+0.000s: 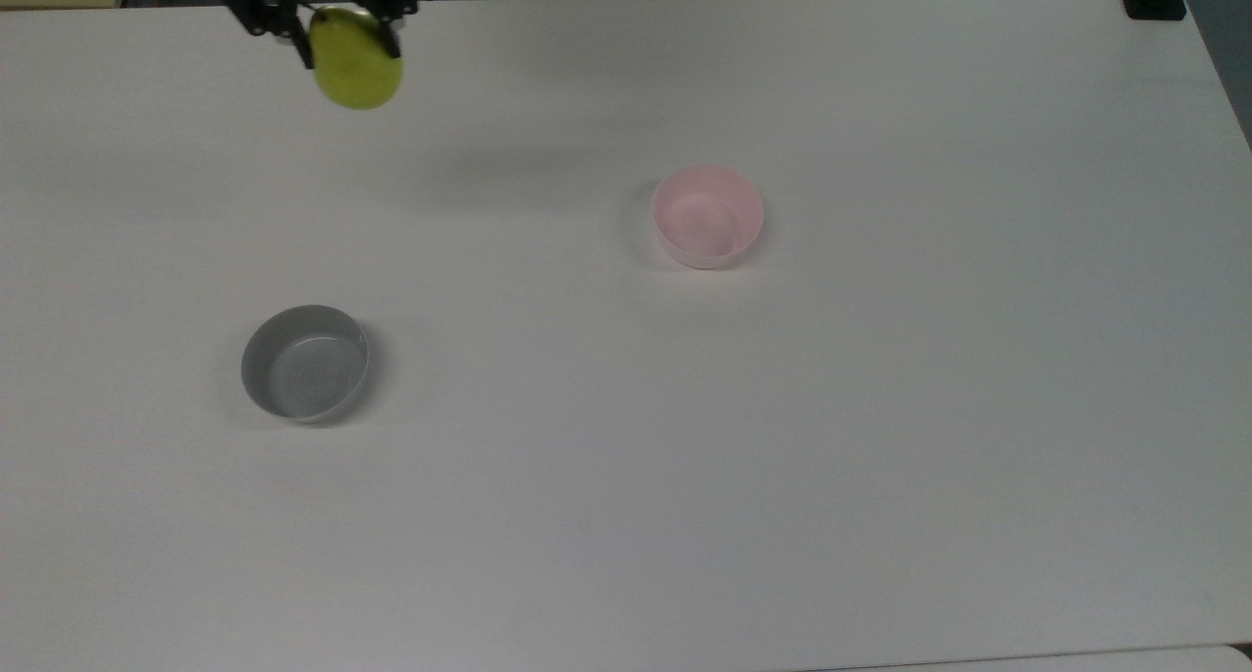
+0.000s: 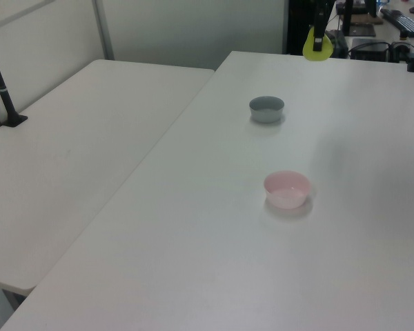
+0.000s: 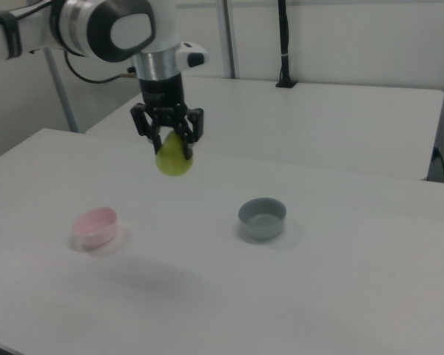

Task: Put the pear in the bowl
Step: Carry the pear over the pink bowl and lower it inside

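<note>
The white table (image 1: 685,457) carries two containers set well apart. The pink bowl (image 1: 707,215) stands near the middle in the top view, with nothing inside it. The grey bowl (image 1: 305,363), shallower, sits toward the top view's lower left, likewise holding nothing. The tool (image 3: 170,137) hangs high above the table, its fingers closed on the pear (image 3: 175,158), which is in the air, far from the pink bowl

On the worktop (image 1: 880,457) two bowls stand well apart: in the top view, the taller bowl (image 1: 707,215) sits right of centre, the shallower bowl (image 1: 305,363) nearer and to its left. The pear (image 1: 355,68) hangs above the worktop in the pincer (image 1: 342,36), at the top view's far left
</note>
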